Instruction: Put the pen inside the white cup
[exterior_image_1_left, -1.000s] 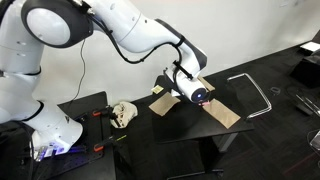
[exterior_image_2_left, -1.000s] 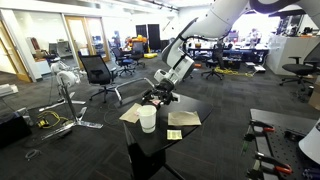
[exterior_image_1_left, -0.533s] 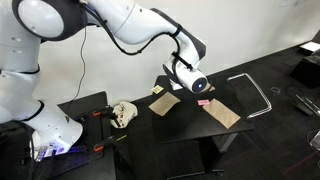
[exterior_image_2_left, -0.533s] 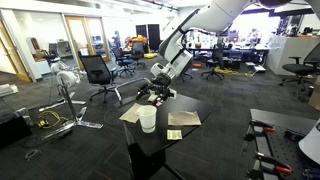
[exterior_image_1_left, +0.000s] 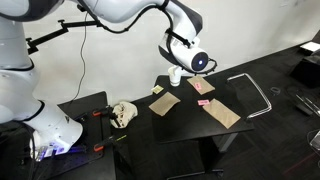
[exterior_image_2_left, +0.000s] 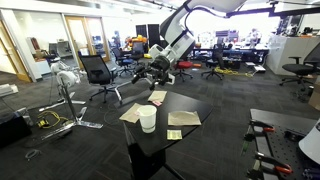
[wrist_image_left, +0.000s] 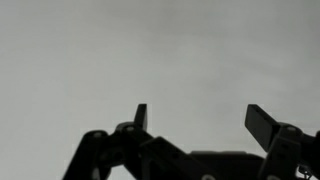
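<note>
Well above the black table (exterior_image_2_left: 152, 148), your gripper (wrist_image_left: 198, 112) hangs with its jaws spread and nothing between them, while the white cup (exterior_image_2_left: 148, 119) stands upright near the table's edge, beside the brown paper sheets (exterior_image_2_left: 183, 118). You will not find the pen in any view: it may sit inside the cup or be lost against the dark top, and which cannot be told. If you descend on a guess, a spread finger could clip the light cup's rim and topple it, or you could close on paper instead of the pen.
</note>
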